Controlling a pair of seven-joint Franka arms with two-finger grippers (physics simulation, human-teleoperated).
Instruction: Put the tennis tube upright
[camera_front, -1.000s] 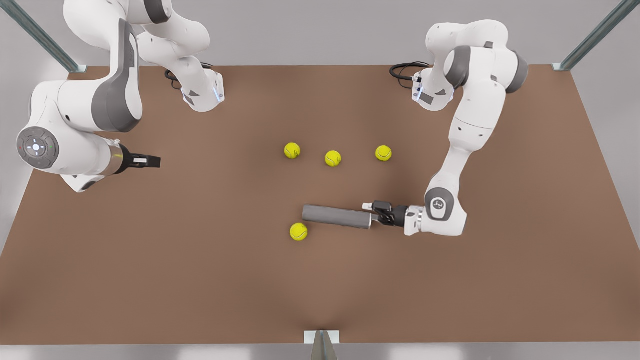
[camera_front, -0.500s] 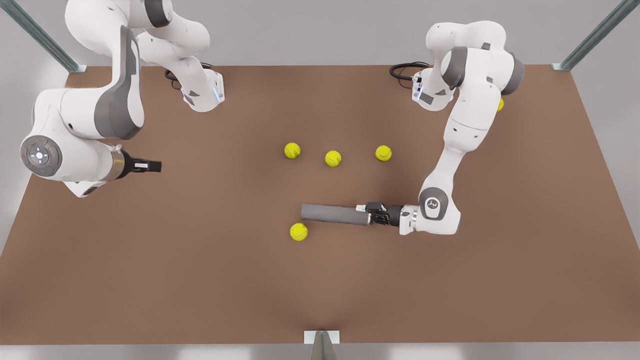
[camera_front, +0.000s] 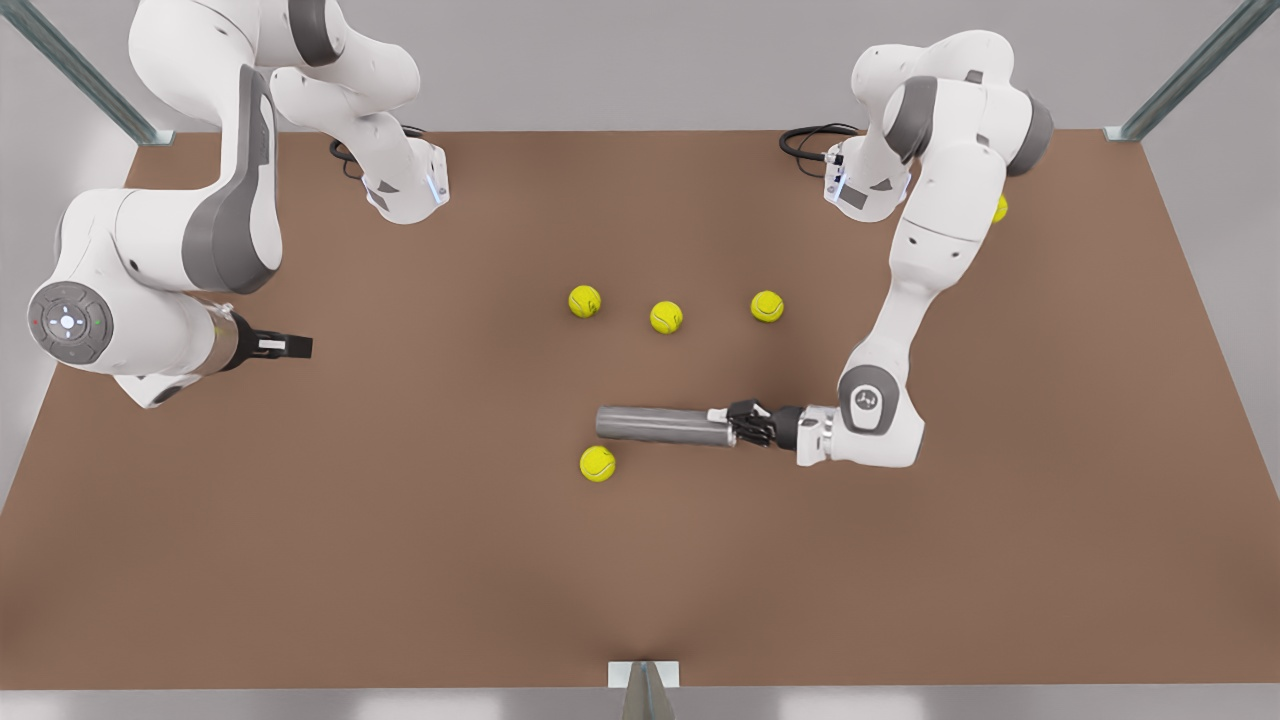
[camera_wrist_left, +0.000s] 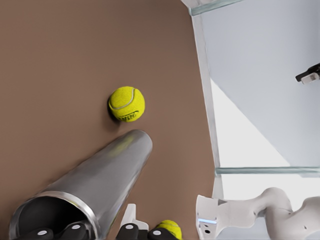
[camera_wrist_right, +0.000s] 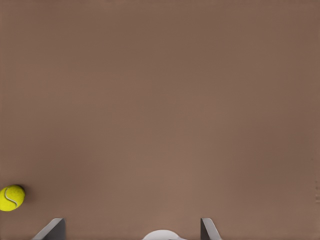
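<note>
Two Franka arms are seen over a brown desk, only one of them engaged with the tennis tube. The dark-grey tube is shown lying on its side near the middle of the desk, roughly parallel to the near edge, with its silvery rim turned toward the front view's right. That rimmed, open end is held by the left gripper, which reaches in from the front view's right. In the left wrist view its jaws are seen clamped over the tube's wall at the rim, some pads inside the mouth and others outside. Whether the tube rests on the desk or is held just clear of it cannot be told.

One tennis ball lies just beside the tube's closed end, on the side toward the near edge. Three more tennis balls are spread in a loose row between the tube and the far edge, well apart from one another. A fifth ball is partly hidden behind the left arm, near the far edge.

The right gripper is held near the desk's edge on the front view's left, well apart from the tube, and this arm waits. In the right wrist view its fingers are seen spread wide with nothing between them, over bare desk, with a single ball at the picture's border.
</note>
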